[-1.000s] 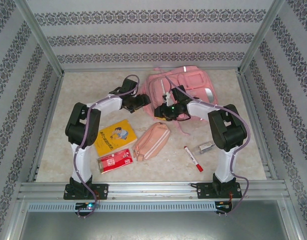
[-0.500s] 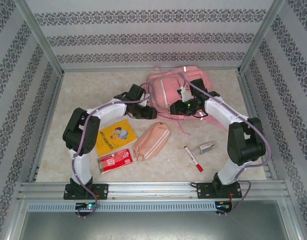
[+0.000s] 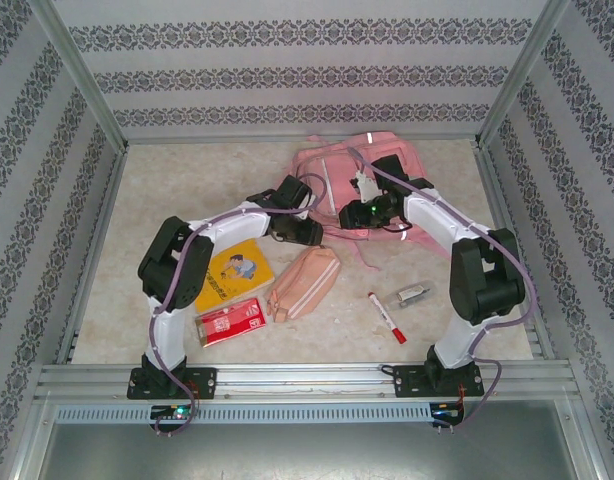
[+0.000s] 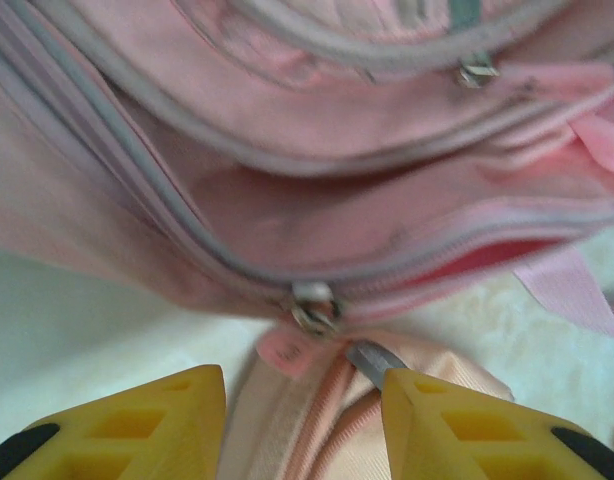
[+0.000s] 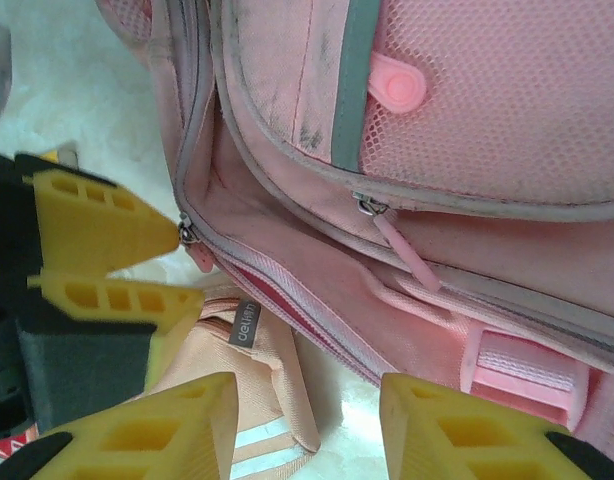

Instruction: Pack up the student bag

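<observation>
The student bag (image 3: 372, 180), a big pink backpack, lies flat at the back of the table. Its main zip (image 5: 287, 300) gapes a little, showing red lining. My left gripper (image 3: 309, 232) is at the bag's near-left corner, open, its yellow fingertips (image 5: 172, 235) on either side of the zip slider (image 4: 314, 305) and its small pink pull tab (image 4: 287, 350). Over the bag's near edge hovers my right gripper (image 3: 349, 215), open and holding nothing. In its own view the right gripper (image 5: 307, 400) looks down on the bag and the table.
A peach zip pouch (image 3: 304, 282) lies just in front of the bag, under both grippers. A yellow booklet (image 3: 232, 272) and a red box (image 3: 230, 321) lie front left. A red marker (image 3: 387, 318) and a small metal object (image 3: 412, 295) lie front right.
My left gripper has slid right to the bag's zip corner and narrowed its jaws. My right gripper moved back and right over the bag, then slowed.
</observation>
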### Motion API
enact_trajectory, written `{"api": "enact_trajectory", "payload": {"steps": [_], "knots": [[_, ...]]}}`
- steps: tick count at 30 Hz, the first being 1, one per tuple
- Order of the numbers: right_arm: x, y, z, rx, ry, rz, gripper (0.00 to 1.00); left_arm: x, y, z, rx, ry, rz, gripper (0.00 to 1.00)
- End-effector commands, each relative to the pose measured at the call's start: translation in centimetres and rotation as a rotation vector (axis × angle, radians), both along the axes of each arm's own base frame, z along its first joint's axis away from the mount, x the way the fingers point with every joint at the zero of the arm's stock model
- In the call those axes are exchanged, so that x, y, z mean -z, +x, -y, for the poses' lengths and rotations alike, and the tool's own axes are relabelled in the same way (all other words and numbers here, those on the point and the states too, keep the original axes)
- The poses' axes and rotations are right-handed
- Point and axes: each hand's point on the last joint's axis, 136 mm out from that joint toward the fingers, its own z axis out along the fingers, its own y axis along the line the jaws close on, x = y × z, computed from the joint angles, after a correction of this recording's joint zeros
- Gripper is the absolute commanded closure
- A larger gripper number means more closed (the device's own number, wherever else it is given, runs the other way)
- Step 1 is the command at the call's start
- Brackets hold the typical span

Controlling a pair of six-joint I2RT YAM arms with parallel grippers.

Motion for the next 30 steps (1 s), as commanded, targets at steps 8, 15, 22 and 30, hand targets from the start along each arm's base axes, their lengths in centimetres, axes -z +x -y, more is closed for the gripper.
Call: {"api": "enact_trajectory", "payload": {"steps": [8, 15, 22, 30], "knots": [[-0.6, 0.5, 0.6, -0.018, -0.054, 0.029, 0.58, 1.9, 1.5, 0.8, -0.032, 0.029, 0.002, 0.57], [-0.6, 0.7, 0.9, -0.01, -0.046, 0.032, 0.61, 1.3, 1.7, 1.5, 0.013, 0.033, 0.033, 0.72], [-0.3, 0.6, 1.2, -0.037, -0.061, 0.045, 0.59, -0.4, 1.4, 1.2, 0.081, 0.064, 0.058, 0.97], [-0.5, -2.1, -0.5, -0.548, -0.113, 0.337, 0.5, -2.5, 0.9, 1.5, 0.145, -0.072, 0.066, 1.0]]}}
